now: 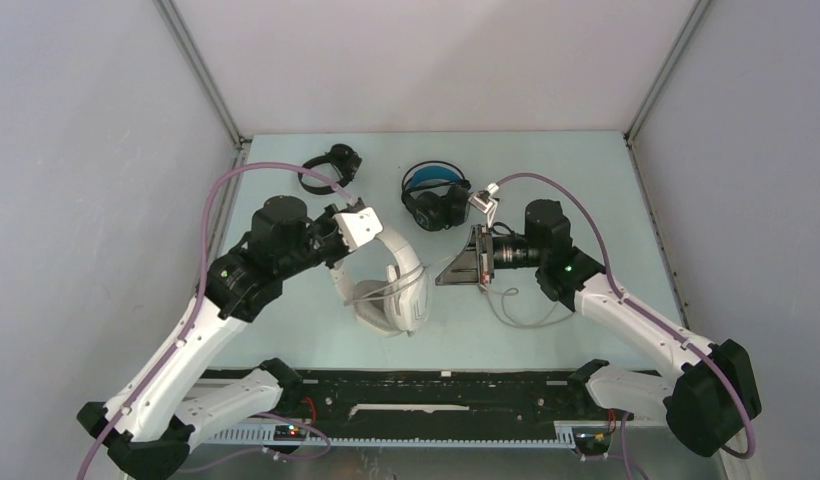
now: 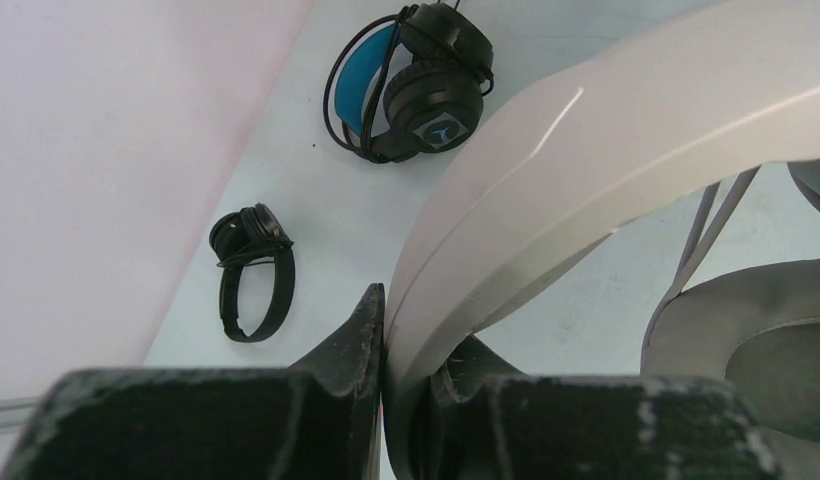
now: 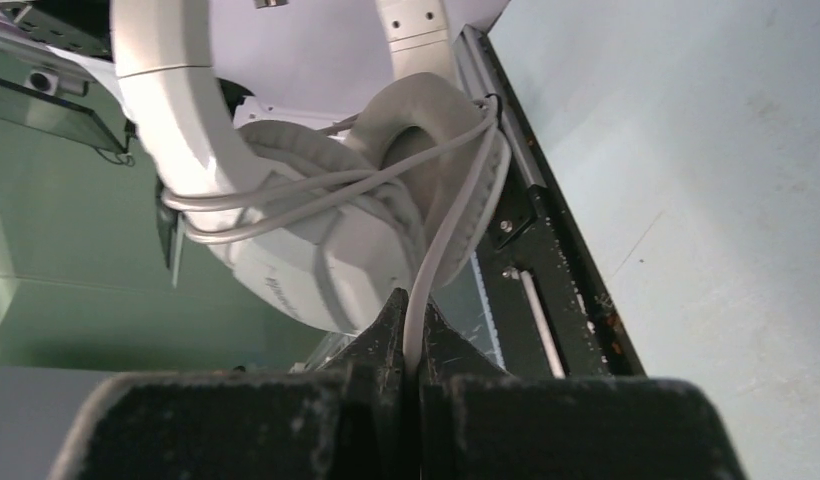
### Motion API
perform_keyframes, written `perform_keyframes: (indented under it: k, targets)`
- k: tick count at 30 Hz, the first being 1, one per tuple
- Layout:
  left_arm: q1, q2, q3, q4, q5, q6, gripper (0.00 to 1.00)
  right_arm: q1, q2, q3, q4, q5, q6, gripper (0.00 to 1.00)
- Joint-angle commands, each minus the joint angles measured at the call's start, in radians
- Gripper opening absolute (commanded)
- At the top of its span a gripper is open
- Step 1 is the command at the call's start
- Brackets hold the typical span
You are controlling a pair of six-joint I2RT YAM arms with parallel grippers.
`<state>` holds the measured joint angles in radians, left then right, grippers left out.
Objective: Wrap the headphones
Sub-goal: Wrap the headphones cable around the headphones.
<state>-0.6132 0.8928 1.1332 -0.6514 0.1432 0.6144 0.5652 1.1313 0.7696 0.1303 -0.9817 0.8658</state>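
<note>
The large white headphones [image 1: 391,285] hang at mid-table, with several turns of their white cable [image 3: 451,230] wound over the ear cups [image 3: 316,230]. My left gripper [image 1: 361,225] is shut on the white headband [image 2: 606,130], its jaws pinching the band's top. From the right, my right gripper [image 1: 456,268] is shut on the cable, which runs up between its fingertips [image 3: 411,310] to the cups. The small all-black headphones [image 1: 331,165] [image 2: 251,275] lie at the back left. The black headphones with the blue headband [image 1: 436,195] [image 2: 416,85] lie at back centre.
A slack loop of the white cable [image 1: 516,310] trails on the table under the right arm. A black rail [image 1: 436,385] runs along the near edge between the arm bases. Grey enclosure walls close in the table on three sides.
</note>
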Motion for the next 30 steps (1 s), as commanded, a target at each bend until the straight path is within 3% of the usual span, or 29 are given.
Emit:
perform_keyframes:
  k: [1, 13, 21, 27, 30]
  targets:
    - [0.000, 0.018, -0.011, -0.088, -0.120, 0.097, 0.00, -0.026, -0.029, 0.059, 0.146, -0.059, 0.096, 0.00]
    - [0.000, 0.034, -0.022, -0.053, -0.169, 0.102, 0.00, -0.024, -0.039, 0.058, 0.242, -0.097, 0.196, 0.05]
    - [-0.001, 0.054, -0.002, -0.044, -0.170, 0.104, 0.00, -0.016, -0.025, 0.058, 0.336, -0.126, 0.274, 0.00]
    - [-0.002, 0.057, -0.006, -0.038, -0.170, 0.102, 0.00, -0.016, -0.021, 0.059, 0.415, -0.121, 0.344, 0.10]
    - [-0.001, 0.059, -0.007, -0.029, -0.175, 0.092, 0.00, -0.011, -0.011, 0.059, 0.466, -0.125, 0.373, 0.03]
